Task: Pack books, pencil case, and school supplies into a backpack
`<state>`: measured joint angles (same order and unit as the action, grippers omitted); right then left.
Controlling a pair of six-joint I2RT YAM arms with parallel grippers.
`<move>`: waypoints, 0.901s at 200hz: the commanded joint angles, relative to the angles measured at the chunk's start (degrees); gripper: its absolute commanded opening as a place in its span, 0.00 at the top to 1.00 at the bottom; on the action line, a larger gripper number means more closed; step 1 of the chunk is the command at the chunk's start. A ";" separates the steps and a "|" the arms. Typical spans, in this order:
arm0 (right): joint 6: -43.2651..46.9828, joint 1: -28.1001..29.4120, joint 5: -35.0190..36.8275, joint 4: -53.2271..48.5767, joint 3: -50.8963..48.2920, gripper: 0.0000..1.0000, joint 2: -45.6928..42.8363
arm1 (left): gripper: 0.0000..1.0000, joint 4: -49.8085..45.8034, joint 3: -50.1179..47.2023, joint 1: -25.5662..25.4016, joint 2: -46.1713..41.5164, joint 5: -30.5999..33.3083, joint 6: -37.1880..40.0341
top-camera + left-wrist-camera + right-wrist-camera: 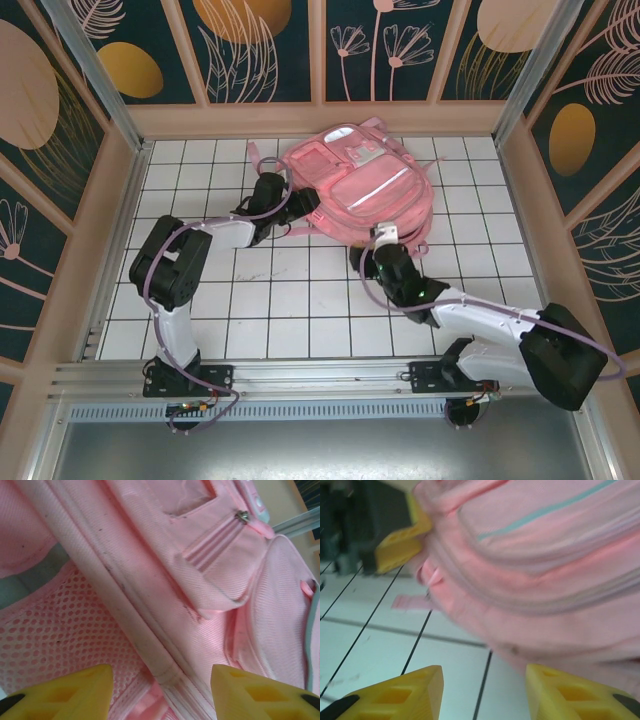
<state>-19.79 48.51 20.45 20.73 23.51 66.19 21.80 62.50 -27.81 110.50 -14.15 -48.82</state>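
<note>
The pink backpack (pixel 365 185) lies flat at the back middle of the tiled table. My left gripper (pixel 297 212) is at its left edge. In the left wrist view that gripper (pixel 161 680) stands open, its yellow fingers (pixel 75 692) astride a zipper seam (pixel 150 645) beside a mesh pocket (pixel 60 630). My right gripper (pixel 383 238) is at the bag's near edge. In the blurred right wrist view it (pixel 484 672) is open over bare tile, just short of the backpack (pixel 545 580). The books, pencil case and school supplies are hidden.
Wooden walls and aluminium posts (pixel 95 80) box in the white tiled table (pixel 270 300). A loose pink strap (pixel 410 601) lies on the tiles by the bag. One yellow finger of the left gripper (pixel 400 547) presses against the bag's side.
</note>
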 commanded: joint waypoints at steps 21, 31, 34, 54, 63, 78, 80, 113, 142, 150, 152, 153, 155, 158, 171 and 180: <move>-2.16 5.96 5.64 20.31 -4.18 0.51 8.60 | 0.60 1.06 3.33 0.06 4.20 -2.58 -5.38; -1.92 6.37 5.45 23.74 -3.89 0.51 12.04 | 0.73 2.03 3.20 0.09 4.55 -3.11 -6.17; -1.98 6.48 5.41 24.48 -3.71 0.51 13.08 | 0.77 2.29 3.08 0.00 4.55 -3.16 -6.38; -1.85 7.01 5.37 32.46 -3.48 0.51 19.44 | 1.00 3.19 1.66 0.00 2.61 -2.12 -7.57; -1.33 7.20 5.05 36.34 -3.81 0.52 22.22 | 1.00 3.47 0.65 -0.02 1.08 -1.26 -8.18; -1.14 7.43 5.45 39.65 -3.29 0.53 25.72 | 1.00 3.96 -0.95 -0.25 -1.53 -0.06 -9.16; -1.13 7.46 5.47 39.96 -3.12 0.53 26.13 | 1.00 3.89 -1.15 -0.36 -1.89 0.21 -9.31; -0.41 8.09 7.42 45.38 0.05 0.54 33.50 | 1.00 3.97 -2.62 -2.04 -5.95 2.43 -12.27; -1.00 8.47 10.83 49.33 1.75 0.57 38.54 | 1.00 3.29 -2.31 -4.03 -7.84 3.87 -14.38; -1.17 8.46 11.35 49.93 1.88 0.58 39.32 | 1.00 3.73 -2.29 -4.28 -7.99 3.58 -15.09; -1.14 8.49 11.43 50.11 1.89 0.58 39.48 | 1.00 3.92 -2.29 -4.38 -8.03 3.53 -15.26; -1.09 8.51 11.44 50.20 1.89 0.58 39.60 | 1.00 4.02 -2.29 -4.37 -8.02 3.52 -15.30; -1.09 8.46 11.50 50.37 1.96 0.59 39.73 | 1.00 4.03 -2.29 -4.45 -8.00 3.45 -15.40; -0.92 8.45 11.47 50.55 2.02 0.59 40.12 | 1.00 4.04 -2.22 -4.54 -8.01 3.48 -15.43; -0.46 8.49 11.85 50.52 3.03 0.59 41.63 | 1.00 4.06 -1.94 -4.66 -7.82 3.60 -15.92; -0.43 8.44 12.03 50.54 3.73 0.59 42.68 | 1.00 4.90 -2.10 -4.73 -7.67 3.27 -16.37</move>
<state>-20.40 56.64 29.80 66.74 25.06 106.32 23.29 60.29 -31.75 105.36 -9.91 -63.44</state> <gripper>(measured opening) 0.414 0.066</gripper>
